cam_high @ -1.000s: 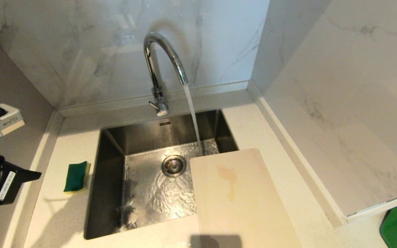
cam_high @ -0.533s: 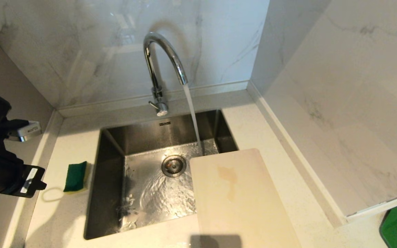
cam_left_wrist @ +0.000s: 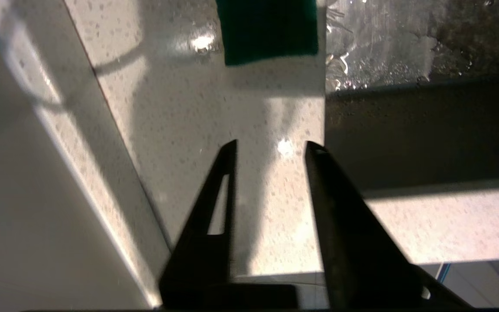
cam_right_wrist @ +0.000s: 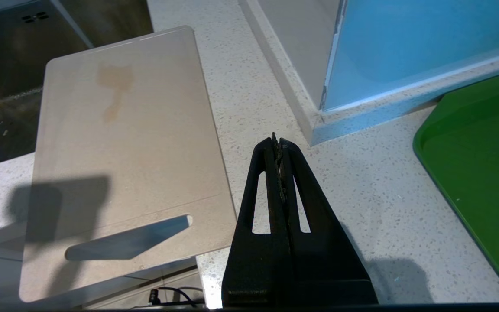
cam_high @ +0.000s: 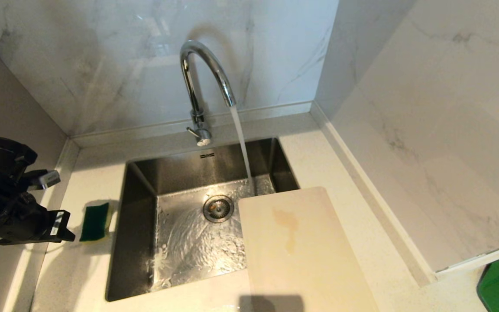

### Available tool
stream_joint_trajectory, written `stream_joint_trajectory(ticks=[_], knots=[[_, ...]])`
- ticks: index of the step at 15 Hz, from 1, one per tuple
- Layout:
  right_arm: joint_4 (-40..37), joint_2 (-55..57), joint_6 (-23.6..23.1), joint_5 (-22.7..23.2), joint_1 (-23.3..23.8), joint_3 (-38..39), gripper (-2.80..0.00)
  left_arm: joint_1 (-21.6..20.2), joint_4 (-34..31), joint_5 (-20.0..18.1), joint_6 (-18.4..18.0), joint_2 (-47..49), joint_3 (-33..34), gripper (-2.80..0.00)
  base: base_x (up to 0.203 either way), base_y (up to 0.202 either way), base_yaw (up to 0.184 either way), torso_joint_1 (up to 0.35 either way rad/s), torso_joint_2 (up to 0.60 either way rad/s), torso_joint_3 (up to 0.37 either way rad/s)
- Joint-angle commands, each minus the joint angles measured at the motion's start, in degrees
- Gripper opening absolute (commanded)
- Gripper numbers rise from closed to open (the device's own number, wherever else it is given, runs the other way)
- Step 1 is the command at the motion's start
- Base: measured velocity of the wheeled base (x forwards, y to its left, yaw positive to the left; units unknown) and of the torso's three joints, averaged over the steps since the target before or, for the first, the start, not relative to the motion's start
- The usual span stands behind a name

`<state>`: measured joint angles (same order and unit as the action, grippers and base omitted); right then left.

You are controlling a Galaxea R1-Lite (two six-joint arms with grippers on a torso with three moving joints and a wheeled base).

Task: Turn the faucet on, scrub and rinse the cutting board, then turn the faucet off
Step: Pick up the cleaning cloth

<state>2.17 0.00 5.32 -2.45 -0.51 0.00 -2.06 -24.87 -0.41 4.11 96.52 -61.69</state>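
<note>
Behind the sink (cam_high: 139, 242), the faucet (cam_high: 202, 82) stands upright against the marble wall, its arched spout curving forward and to the right, water pouring into the basin near the drain (cam_high: 218, 208). The cutting board (cam_high: 301, 251) lies flat, stain up, on the counter (cam_high: 340, 182) at the sink's right, its far left corner overhanging the basin; its long axis runs from the wall toward the robot, handle slot at the near end. The left gripper (cam_left_wrist: 270, 145) hangs over the counter left of the sink, fingers partly apart and empty, pointing toward the green sponge (cam_high: 95, 221). The right gripper (cam_right_wrist: 278, 139), pinched closed on nothing, hovers beside the board's near right edge, near a green tray (cam_right_wrist: 483, 173).
</note>
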Motion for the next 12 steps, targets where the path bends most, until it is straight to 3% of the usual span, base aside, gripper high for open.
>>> stream_joint_trajectory(ticks=[1, 7, 12], knots=[[0.0, 0.1, 0.0, 0.0, 0.0, 0.0, -2.80, -0.7, 1.4, 0.0, -0.3, 4.9, -0.1, 0.00, 0.000, 0.000, 0.000, 0.000, 0.00, 0.000], [0.0, 0.0, 0.0, 0.0, 0.0, 0.0, -2.80, -0.8, 3.5, -4.2, -0.2, 6.0, -0.5, 0.00, 0.000, 0.000, 0.000, 0.000, 0.00, 0.000], [0.0, 0.1, 0.0, 0.0, 0.0, 0.0, -2.80, -1.7, 7.7, -5.1, 0.4, 9.2, -0.9, 0.00, 0.000, 0.000, 0.000, 0.000, 0.00, 0.000]])
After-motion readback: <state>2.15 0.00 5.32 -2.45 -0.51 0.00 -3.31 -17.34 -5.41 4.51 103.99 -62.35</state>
